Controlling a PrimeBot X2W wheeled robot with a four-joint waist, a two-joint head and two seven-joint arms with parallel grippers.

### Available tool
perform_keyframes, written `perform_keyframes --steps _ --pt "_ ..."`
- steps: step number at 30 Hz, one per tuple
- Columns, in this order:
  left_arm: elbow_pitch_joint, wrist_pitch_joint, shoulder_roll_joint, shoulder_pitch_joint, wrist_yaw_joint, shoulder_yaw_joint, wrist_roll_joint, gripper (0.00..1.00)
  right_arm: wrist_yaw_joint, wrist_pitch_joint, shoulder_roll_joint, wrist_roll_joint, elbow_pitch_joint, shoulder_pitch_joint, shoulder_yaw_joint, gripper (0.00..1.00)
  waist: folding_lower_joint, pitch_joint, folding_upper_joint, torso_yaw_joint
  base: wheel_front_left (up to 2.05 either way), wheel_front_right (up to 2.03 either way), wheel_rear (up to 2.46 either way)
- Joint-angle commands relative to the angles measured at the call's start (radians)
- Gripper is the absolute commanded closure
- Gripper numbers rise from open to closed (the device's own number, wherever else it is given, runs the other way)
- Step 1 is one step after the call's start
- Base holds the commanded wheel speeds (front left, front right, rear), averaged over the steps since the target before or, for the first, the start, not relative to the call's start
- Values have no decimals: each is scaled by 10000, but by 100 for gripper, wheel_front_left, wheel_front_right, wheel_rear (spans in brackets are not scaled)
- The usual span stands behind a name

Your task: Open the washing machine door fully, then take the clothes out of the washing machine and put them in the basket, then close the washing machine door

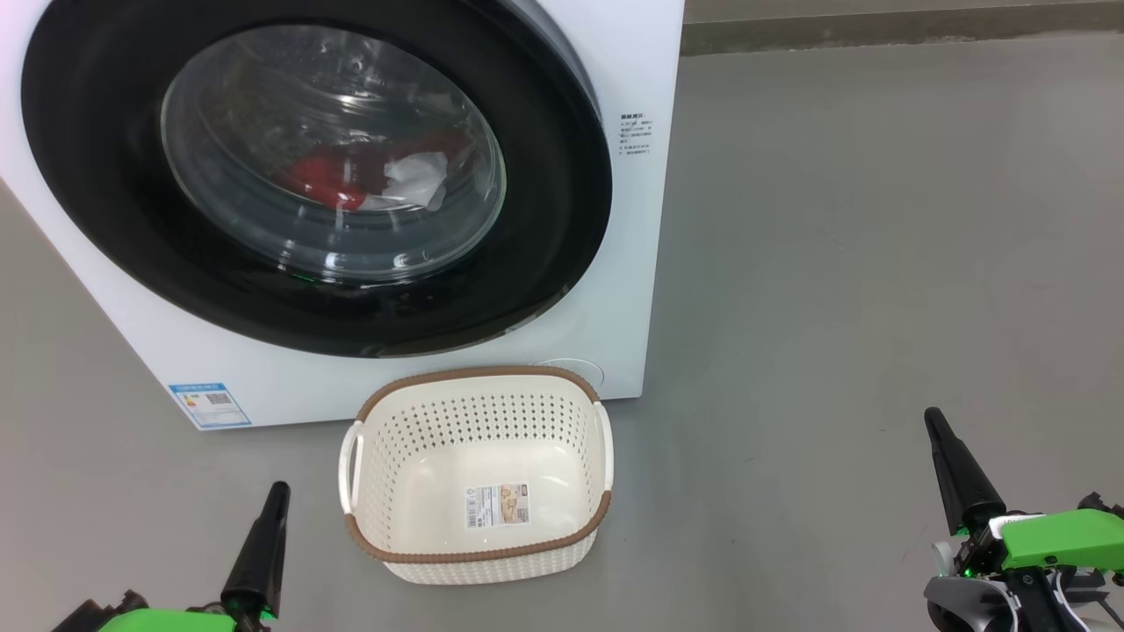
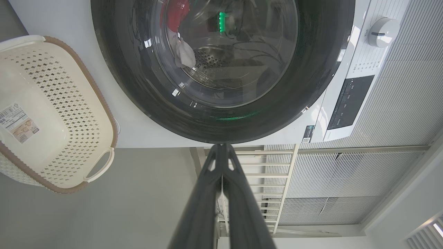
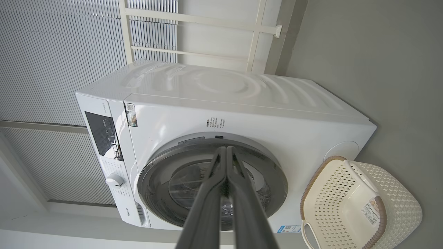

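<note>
- Looking down from our head camera, we see the washing machine door point(image 1: 544, 202) slightly ajar on the white washing machine point(image 1: 628, 290), filling the view from 9 to 12 o'clock.
- Behind its glass lie the clothes point(image 1: 329, 180), red, with a white piece at their 3 o'clock.
- The basket point(image 1: 479, 376) stands on the grey floor point(image 1: 834, 263) at the door's 5 o'clock, just beside the machine, a sticker point(image 1: 497, 505) on its bottom.
- Our left gripper point(image 1: 279, 488) at 7 o'clock and our right gripper point(image 1: 933, 417) at 4 o'clock each have fingers pressed together, pinching nothing.
</note>
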Motion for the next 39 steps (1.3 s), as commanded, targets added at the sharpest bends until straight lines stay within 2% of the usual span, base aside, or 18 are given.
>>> perform_keyframes --steps 1,16,17,23,28,32,39 --pt "-206 32 108 -396 -71 338 99 100 6 55 -116 -86 -250 -429 188 100 0 0 -1 0 0 0 0" --pt "-206 32 108 -396 -71 338 99 100 6 55 -116 -86 -250 -429 188 100 0 0 -1 0 0 0 0" --pt "28 0 -2 11 2 -8 -4 0 2 -4 8 4 34 8 4 0 0 0 -1 0 0 0 0" --pt "278 -63 -68 155 4 -77 16 0 2 -50 110 -33 307 160 44 0 2 5 -1 -1 0 0 0" --pt "188 -212 -60 108 1 -155 61 0 2 -160 77 -105 243 131 80 0 22 -18 -1 -2 0 0 0" --pt "120 -333 -55 79 -1 -214 117 0 2 -267 40 -171 199 115 124 0 2 2 -1 -3 0 0 0" --pt "7 -547 -11 7 -6 -325 469 0 3 -505 -84 -416 159 58 265 0 1 12 -1 -6 0 0 0"
